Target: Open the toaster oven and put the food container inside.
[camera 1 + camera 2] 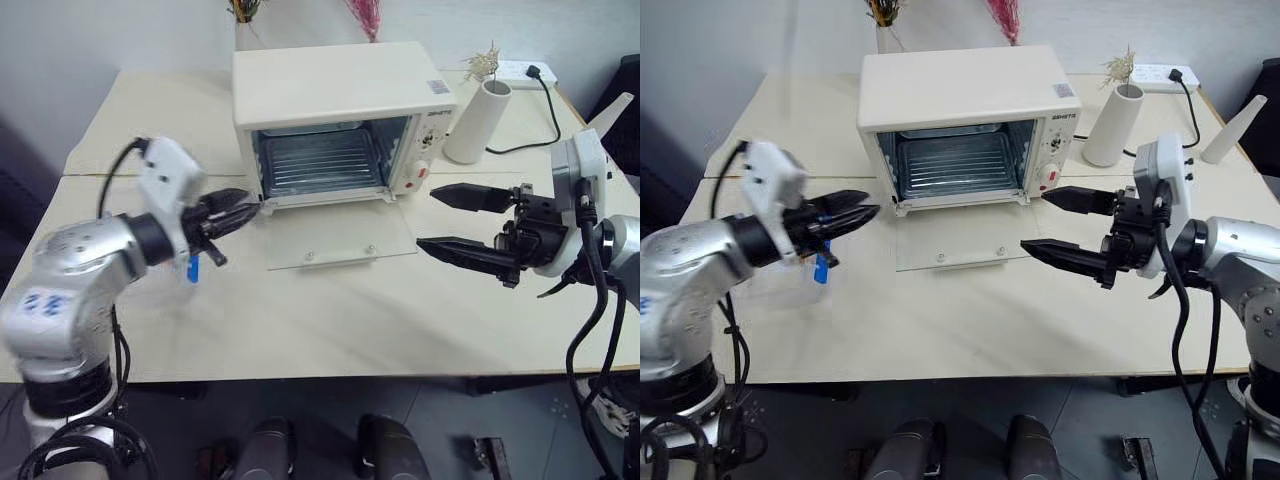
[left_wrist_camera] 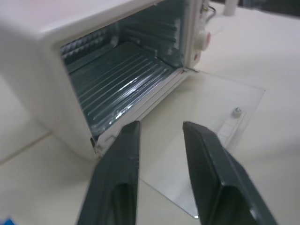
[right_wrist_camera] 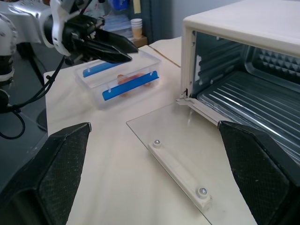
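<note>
With the toaster oven [image 1: 345, 120] open, lower the part-open, empty left gripper [image 1: 232, 212] to the left and toward the front, to the food container [image 3: 119, 79], keeping the wide-open right gripper [image 1: 462, 222] clear.

The toaster oven [image 1: 345, 85] is cream-white, with a ribbed silvery-grey interior, a clear glass door [image 1: 335, 235] and one red knob [image 1: 422, 172]. The food container [image 3: 119, 77] is clear with blue clip strips and orange pieces inside. The worktop [image 1: 350, 310] is pale beige.
</note>
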